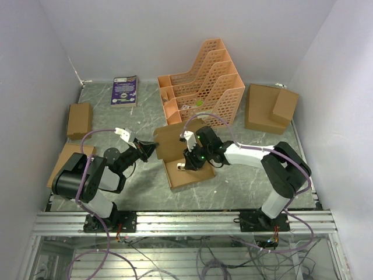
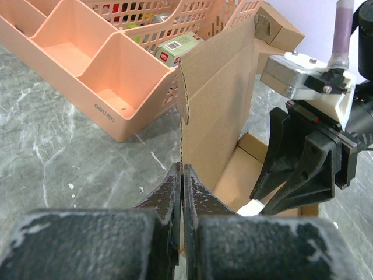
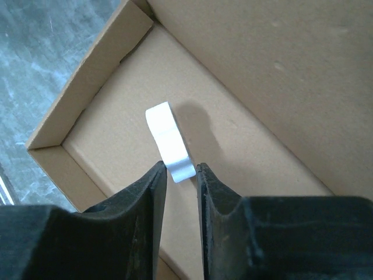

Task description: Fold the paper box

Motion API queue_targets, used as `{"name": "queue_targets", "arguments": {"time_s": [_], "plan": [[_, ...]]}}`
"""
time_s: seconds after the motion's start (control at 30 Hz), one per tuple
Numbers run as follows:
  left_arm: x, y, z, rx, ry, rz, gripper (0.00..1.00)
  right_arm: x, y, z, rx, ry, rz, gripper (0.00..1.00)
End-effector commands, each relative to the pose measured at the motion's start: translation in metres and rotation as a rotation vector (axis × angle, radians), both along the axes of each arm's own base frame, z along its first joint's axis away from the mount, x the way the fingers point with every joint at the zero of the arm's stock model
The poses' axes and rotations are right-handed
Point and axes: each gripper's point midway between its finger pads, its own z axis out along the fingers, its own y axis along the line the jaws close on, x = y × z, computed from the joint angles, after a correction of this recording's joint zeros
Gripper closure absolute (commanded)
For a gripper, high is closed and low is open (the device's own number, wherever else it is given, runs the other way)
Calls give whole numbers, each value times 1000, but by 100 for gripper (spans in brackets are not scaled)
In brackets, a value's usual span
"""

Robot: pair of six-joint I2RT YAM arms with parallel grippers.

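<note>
**Left pincer (image 2: 182, 175) shut on the lid panel (image 2: 221, 99); right pincer (image 3: 181, 172) set at a white strip (image 3: 169, 137)**

The plain brown, shallow cardboard paper box (image 1: 195, 179) is found on the grey marbled table (image 1: 145, 116) between the two arms, just in front of the orange plastic lattice file rack (image 1: 204, 81). Its tray (image 3: 116, 134) is already formed, and the broad lid panel is stood upright at the tray's far side. The panel's side edge is pinched between the closed fingers of the left pincer, evidently so that the panel is held up and the tray interior is left reachable. The right pincer is lowered into the tray, its jaws set narrowly apart about the end of the curled white strip that rises from the tray floor. Whether the strip is already clamped cannot be told. The strip is judged to be a loose object meant to be packed in the box before the lid is brought down, a step not yet done.
</note>
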Motion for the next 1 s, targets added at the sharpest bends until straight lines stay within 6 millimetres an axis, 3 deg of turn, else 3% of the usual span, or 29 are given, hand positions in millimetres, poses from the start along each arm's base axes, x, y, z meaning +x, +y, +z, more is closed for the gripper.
{"name": "queue_targets", "arguments": {"time_s": [0.0,0.27,0.53,0.77,0.97], "plan": [[2,-4,50,-39,-238,-18,93,6,5,5,64,48,-4,75],[1,-4,50,-40,-237,-20,93,9,2,2,73,87,-29,84],[2,-5,49,-40,-236,-21,93,21,-9,9,104,126,-126,85],[1,-5,49,-40,-234,-20,93,23,-17,9,125,201,-172,76],[1,-5,49,-41,-232,-20,93,19,-18,7,125,246,-178,81]]}}
